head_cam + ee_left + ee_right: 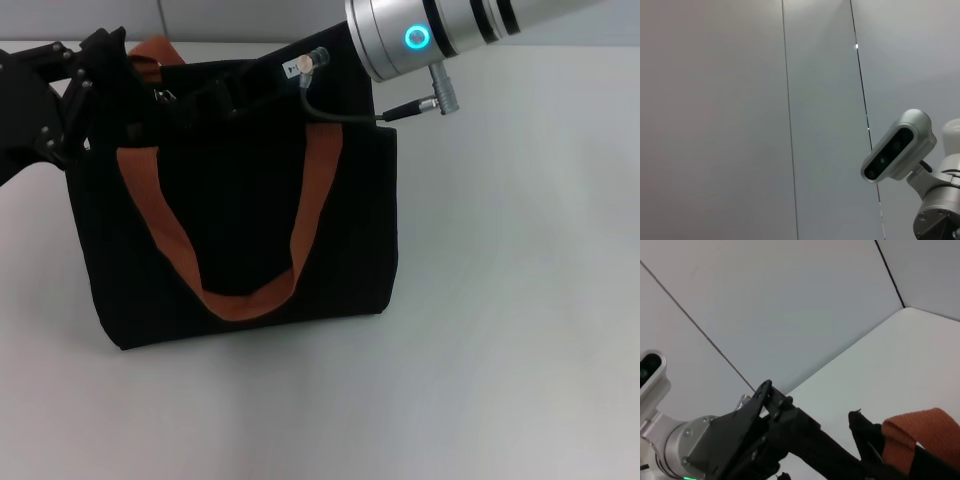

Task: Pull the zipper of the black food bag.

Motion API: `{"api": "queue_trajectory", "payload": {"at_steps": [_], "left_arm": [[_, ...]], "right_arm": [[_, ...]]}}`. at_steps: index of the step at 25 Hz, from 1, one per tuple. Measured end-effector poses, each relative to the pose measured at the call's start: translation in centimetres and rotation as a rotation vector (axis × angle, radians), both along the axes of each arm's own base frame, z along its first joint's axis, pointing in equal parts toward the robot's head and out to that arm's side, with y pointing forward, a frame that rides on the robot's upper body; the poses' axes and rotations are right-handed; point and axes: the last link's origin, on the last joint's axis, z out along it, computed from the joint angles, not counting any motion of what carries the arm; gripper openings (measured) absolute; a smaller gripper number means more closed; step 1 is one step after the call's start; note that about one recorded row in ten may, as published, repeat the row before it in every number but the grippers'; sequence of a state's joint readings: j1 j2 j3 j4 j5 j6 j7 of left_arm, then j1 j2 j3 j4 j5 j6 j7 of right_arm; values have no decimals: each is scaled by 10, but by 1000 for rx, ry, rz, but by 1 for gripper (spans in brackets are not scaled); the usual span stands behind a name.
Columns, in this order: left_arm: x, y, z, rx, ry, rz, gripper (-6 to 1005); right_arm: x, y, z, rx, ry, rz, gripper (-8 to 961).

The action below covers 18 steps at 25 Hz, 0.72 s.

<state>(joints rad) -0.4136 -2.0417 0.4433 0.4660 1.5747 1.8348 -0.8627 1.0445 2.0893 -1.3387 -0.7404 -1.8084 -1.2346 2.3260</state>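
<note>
The black food bag (240, 230) stands on the white table, its orange-brown handle (170, 240) hanging down the front. My left gripper (105, 60) is at the bag's top left corner, beside the other handle (150, 50). My right gripper (215, 95) reaches from the upper right over the bag's top edge, dark against the fabric. A small silvery bit (160, 97) on the top edge between the two grippers looks like the zipper pull. The right wrist view shows the left arm (690, 445), the bag's corner (865, 432) and an orange handle (915, 440).
The white table (500, 300) stretches to the right of and in front of the bag. A grey panelled wall (715, 100) stands behind. The right arm's wrist camera (895, 150) appears in the left wrist view. A cable (340, 115) loops off the right wrist.
</note>
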Motion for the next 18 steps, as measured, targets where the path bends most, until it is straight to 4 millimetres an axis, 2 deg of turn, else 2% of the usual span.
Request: {"api": "queue_trajectory", "payload": {"at_steps": [5,18], "left_arm": [[-1,-3,-1,-1,-8,-2,79],[-9,-10,0,24,-25,34,90]], "right_arm": [[3,-1,1,7,9,23,3],[2,-2,5,9,15,24,-1]]}}
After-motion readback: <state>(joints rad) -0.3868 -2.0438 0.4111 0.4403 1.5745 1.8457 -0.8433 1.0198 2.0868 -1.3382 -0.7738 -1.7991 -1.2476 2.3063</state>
